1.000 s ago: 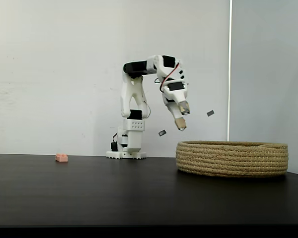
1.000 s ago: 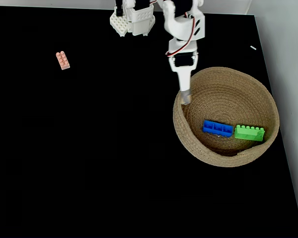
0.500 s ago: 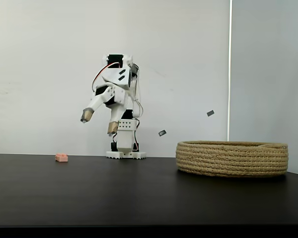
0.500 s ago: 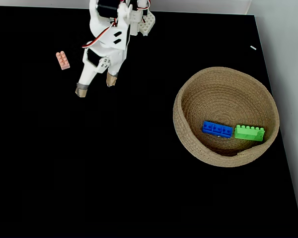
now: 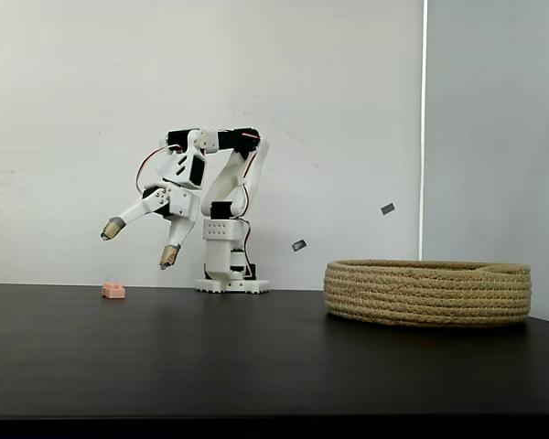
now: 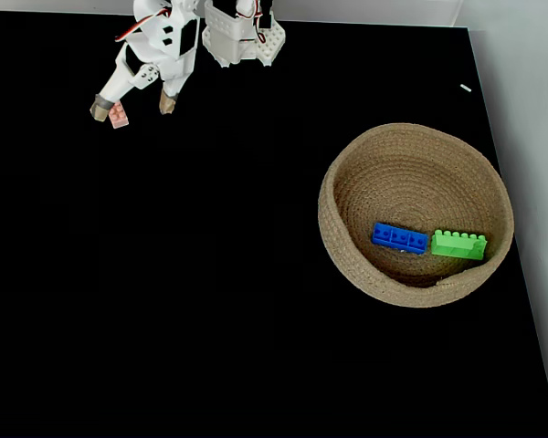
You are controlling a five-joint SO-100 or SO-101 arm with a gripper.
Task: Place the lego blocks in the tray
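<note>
Gripper (image 5: 135,243) spread wide, empty, above pink brick (image 6: 119,114), orientation unclear; blue brick (image 6: 400,238), green brick (image 6: 458,245) lie end-to-end, left-right, in tray (image 6: 347,173).

No words, labels, brands, numbers or signs are showing legibly on anything in either fixed view.

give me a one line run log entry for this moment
phase: reaching for last brick | gripper: open, empty, above table | pink brick: on table, under gripper | blue brick, green brick: in basket
</note>
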